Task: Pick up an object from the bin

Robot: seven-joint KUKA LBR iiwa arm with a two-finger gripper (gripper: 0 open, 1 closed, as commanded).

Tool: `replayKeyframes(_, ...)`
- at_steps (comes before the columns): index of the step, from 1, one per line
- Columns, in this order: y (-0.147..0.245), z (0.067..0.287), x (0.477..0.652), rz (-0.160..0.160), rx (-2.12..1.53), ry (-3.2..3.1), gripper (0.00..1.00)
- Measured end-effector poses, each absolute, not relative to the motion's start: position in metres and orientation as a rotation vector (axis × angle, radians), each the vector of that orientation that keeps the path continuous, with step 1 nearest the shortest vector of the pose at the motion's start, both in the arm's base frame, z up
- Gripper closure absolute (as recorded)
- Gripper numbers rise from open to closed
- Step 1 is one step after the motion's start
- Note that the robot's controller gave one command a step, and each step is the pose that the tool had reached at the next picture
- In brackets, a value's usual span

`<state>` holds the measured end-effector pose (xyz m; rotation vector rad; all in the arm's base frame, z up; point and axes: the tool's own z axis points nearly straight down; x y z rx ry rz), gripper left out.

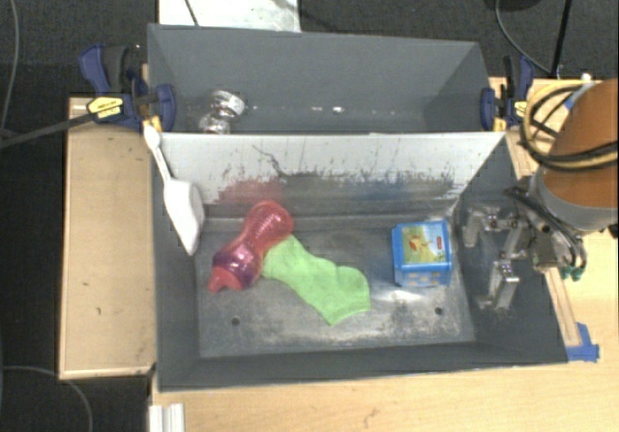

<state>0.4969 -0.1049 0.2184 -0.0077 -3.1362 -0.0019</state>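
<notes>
Gripper [488, 258] sits over the bin's [319, 348] right sloped wall, jaws spread, nothing between them. Nearest item: blue box [422, 253], just left of it, on the floor at right. 2 more at centre-left: green cloth [319, 280] touching pink bottle [250, 248]. White spatula [179, 198] leans on the left wall.

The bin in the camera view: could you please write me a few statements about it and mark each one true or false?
1. A blue box stands at the right of the bin floor. True.
2. The green cloth lies on top of the blue box. False: it lies left of the box, beside the pink bottle.
3. The end effector is over the pink bottle. False: it is at the bin's right wall, beyond the box.
4. A white spatula leans at the left wall. True.
</notes>
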Motion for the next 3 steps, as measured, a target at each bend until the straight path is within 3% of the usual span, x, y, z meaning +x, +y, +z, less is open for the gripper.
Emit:
replayKeyframes(1,-0.104,0.223,0.499,0.001,-0.001,-3.145,0.0)
replayKeyframes(2,-0.128,0.149,0.492,0.003,0.085,-3.148,0.0)
replayKeyframes(3,-0.042,0.092,0.484,0.0,0.23,-3.136,0.0)
